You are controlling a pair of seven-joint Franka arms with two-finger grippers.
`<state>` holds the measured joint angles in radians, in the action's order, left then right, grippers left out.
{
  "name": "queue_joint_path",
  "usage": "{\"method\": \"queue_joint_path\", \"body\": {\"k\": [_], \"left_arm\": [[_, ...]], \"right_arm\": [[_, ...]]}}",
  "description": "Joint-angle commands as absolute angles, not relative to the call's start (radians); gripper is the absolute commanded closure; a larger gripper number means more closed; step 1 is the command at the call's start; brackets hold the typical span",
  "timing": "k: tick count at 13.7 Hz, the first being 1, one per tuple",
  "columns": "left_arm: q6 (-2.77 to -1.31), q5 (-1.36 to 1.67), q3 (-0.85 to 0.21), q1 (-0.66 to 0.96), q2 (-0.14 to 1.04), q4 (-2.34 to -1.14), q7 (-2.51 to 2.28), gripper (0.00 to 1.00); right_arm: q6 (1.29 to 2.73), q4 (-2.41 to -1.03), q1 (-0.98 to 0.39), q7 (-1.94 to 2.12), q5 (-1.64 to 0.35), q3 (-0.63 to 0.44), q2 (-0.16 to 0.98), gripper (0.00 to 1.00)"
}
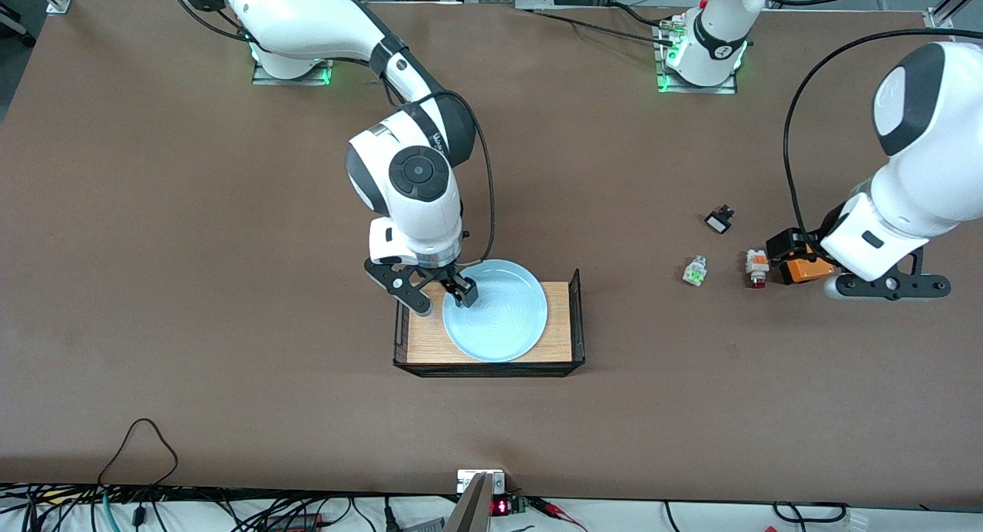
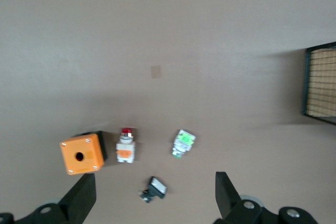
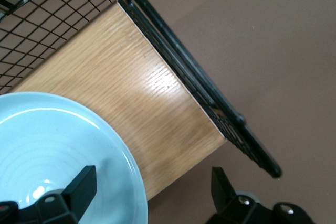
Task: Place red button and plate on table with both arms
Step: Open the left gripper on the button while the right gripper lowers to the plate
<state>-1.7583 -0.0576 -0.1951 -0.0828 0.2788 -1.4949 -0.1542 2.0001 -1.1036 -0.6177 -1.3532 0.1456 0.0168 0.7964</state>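
Observation:
The light blue plate (image 1: 495,311) (image 3: 52,150) lies in a wooden tray near the middle of the table (image 1: 192,232). My right gripper (image 1: 443,296) (image 3: 153,187) is open and straddles the plate's rim at the edge toward the right arm's end, one finger over the plate, the other outside it. The red button (image 1: 757,267) (image 2: 126,148) lies on the table beside an orange box. Above that group my left gripper (image 1: 892,286) (image 2: 155,195) hangs open, holding nothing.
The wooden tray (image 1: 561,340) (image 3: 131,77) (image 2: 321,82) has black wire ends. Near the button lie the orange box with a hole (image 1: 808,269) (image 2: 80,153), a green-and-clear part (image 1: 695,272) (image 2: 183,143) and a small black part (image 1: 719,220) (image 2: 154,189).

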Motion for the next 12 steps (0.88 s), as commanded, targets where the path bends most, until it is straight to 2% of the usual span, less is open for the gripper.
{"method": "queue_joint_path", "body": {"k": [1, 8, 10, 12], "left_arm": [[-1.741, 0.012, -0.202, -0.161, 0.262, -1.477, -0.128, 0.0], [-1.753, 0.014, -0.207, -0.175, 0.232, -1.516, -0.034, 0.0], [-1.747, 0.015, -0.207, -0.175, 0.233, -1.509, -0.032, 0.0], [-1.744, 0.015, -0.206, -0.172, 0.236, -1.494, -0.043, 0.0]], "right_arm": [[1.997, -1.043, -0.63, -1.361, 0.161, 0.003, 0.83, 0.03], [2.01, -0.986, -0.658, -1.37, 0.161, 0.002, 0.877, 0.04], [1.999, -0.986, -0.66, -1.368, 0.161, 0.002, 0.877, 0.07], [1.997, -0.986, -0.66, -1.368, 0.161, 0.002, 0.877, 0.18]]}}
